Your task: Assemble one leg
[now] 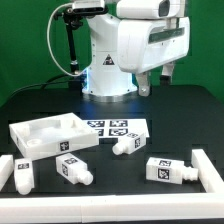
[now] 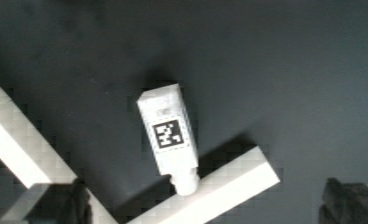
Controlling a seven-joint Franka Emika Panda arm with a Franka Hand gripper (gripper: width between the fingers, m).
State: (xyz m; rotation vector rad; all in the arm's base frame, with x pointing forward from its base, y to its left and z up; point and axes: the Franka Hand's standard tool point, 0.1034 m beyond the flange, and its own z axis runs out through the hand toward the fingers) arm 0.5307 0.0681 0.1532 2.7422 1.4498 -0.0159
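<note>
Several white legs with black-and-white tags lie on the black table: one at the exterior view's left (image 1: 22,176), one beside it (image 1: 75,168), one in the middle (image 1: 125,146) and one at the right (image 1: 165,170). My gripper (image 1: 158,82) hangs high above the table at the back right, open and empty. In the wrist view one leg (image 2: 168,125) lies flat, its round peg end touching a white rail (image 2: 225,178). My gripper (image 2: 202,205) is well above it, with the dark fingertips (image 2: 56,205) far apart at the frame edge.
A big white square tray-like piece (image 1: 50,135) lies at the exterior view's left. The marker board (image 1: 115,128) lies behind the middle leg. A white rail (image 1: 205,166) borders the table at the right; another runs along the front. The robot base (image 1: 115,60) stands at the back.
</note>
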